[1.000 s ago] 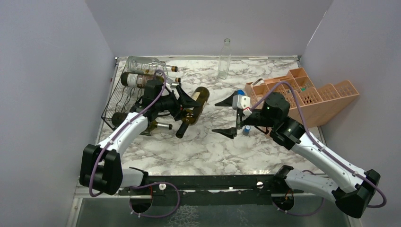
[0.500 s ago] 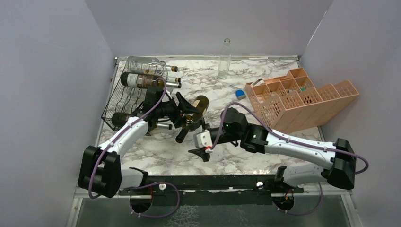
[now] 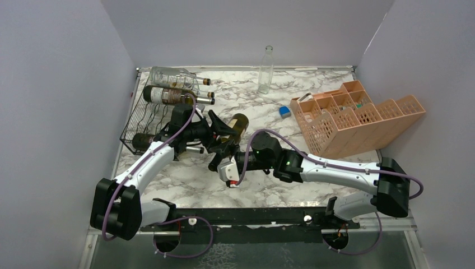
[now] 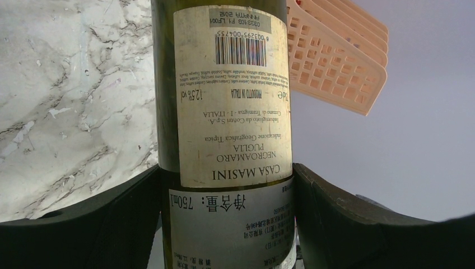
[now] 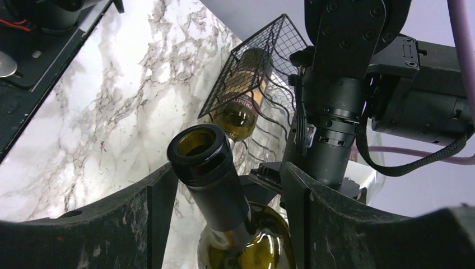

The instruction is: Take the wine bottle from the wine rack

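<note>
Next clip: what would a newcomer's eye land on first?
A dark wine bottle, mid-table, is clamped round its labelled body by the left gripper, while the right gripper straddles its neck, gap showing. The black wine rack, more bottles on it, stands at the left edge.

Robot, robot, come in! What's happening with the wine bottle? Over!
Left fingers clamped on the wine bottle, mid-body. Right fingers either side of its neck, not gripping. Bottle off the wine rack, nothing blocking.
</note>
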### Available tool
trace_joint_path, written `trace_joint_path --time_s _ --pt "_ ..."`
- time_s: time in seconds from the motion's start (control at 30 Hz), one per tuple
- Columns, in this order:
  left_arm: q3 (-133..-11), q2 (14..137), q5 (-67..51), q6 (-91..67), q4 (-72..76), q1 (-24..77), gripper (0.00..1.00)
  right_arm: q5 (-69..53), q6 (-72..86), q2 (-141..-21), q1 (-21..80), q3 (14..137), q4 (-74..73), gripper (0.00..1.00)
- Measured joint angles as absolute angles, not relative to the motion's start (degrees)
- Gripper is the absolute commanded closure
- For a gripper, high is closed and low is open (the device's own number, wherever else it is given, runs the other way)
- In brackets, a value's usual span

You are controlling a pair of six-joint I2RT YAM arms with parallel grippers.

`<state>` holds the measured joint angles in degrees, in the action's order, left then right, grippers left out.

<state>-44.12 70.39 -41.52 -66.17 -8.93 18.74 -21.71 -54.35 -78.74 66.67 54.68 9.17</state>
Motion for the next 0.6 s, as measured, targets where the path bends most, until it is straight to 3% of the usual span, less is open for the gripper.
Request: trace_joint_path --time_s 0.23,0.47,0.6 --pt "-44.1 70.4 -41.3 -66.4 -9.1 18.9 0.50 -20.6 -55.6 -79.6 67.0 54.3 11.3 0.33" --pt "-43.4 69.6 -40.9 -66.8 -9.2 19.3 0.49 -20.2 -55.9 -80.1 67.1 54.2 12.0 0.53" --pt "-43.2 69.4 -40.6 -67.0 -9.3 19.4 0.44 -20.2 -55.1 -80.1 67.2 53.6 12.6 0.63"
